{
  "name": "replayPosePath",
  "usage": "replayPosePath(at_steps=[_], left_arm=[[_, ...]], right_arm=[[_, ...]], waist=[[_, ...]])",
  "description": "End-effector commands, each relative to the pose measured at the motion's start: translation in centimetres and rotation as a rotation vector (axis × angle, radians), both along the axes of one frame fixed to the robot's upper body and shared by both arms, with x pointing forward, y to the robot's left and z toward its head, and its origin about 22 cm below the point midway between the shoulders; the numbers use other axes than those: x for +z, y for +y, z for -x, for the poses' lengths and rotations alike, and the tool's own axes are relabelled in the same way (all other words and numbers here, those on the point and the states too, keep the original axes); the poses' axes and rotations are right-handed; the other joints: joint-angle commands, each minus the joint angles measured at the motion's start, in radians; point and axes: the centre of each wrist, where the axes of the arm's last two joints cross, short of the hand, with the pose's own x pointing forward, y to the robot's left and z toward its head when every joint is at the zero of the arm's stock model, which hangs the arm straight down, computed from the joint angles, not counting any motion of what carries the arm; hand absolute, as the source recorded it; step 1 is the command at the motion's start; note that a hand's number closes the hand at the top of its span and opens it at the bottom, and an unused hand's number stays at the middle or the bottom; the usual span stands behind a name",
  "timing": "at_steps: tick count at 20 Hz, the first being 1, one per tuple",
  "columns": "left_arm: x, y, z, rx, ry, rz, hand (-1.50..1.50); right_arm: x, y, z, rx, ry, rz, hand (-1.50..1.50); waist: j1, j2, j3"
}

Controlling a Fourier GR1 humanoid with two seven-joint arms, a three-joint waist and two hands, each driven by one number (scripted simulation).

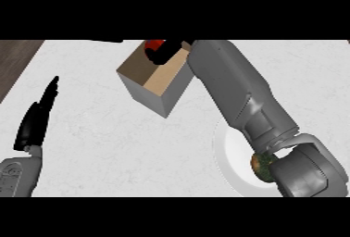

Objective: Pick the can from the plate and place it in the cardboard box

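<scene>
At the top centre of the frame, the right hand [164,54] grasps the red can [154,44] just above the open box [152,85]. The plate [229,149] lies lower right, partly under the forearm. The left hand [34,122] rests at the left edge, fingers straight.

There was one can [154,45], red, inside the curled fingers of the right hand [165,54]. One cardboard box [163,79] stood just beneath that hand. One white plate [231,150] lay well back from the right hand. On it sat one round green-brown item [260,166], partly hidden. Two black hands showed: the right one and the left hand [34,121], which was well apart from it with its fingers straight. There were two grey forearms, the right forearm [239,92] and the left forearm [15,175]. One pale counter [103,148] lay under both hands.
</scene>
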Motion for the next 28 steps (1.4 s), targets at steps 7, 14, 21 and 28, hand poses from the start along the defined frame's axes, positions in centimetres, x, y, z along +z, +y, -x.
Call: replayPosePath(at_steps=[7,14,21,28], left_arm=[[-0.3,-1.6,-1.0,-0.040,-0.009,-0.004,0.00],[0.5,-1.4,-1.1,-0.047,-0.002,-0.001,0.00],[0.6,-1.8,-1.6,-0.021,-0.017,-0.013,0.00],[0.8,1.4,0.1,0.027,-0.010,-0.008,0.00]], right_arm=[[-3.2,-0.9,0.0,-0.105,0.189,-0.040,-1.50],[-3.6,-1.5,0.0,-0.059,0.083,-0.223,-1.50],[-1.6,-1.3,-0.4,-0.102,0.035,-0.501,-1.50],[-0.6,-8.0,-2.0,-0.085,0.047,-0.611,-1.50]], waist=[[0.057,0.017,-0.001],[0.047,0.008,0.002],[0.007,0.005,0.003],[-0.024,-0.002,0.003]])
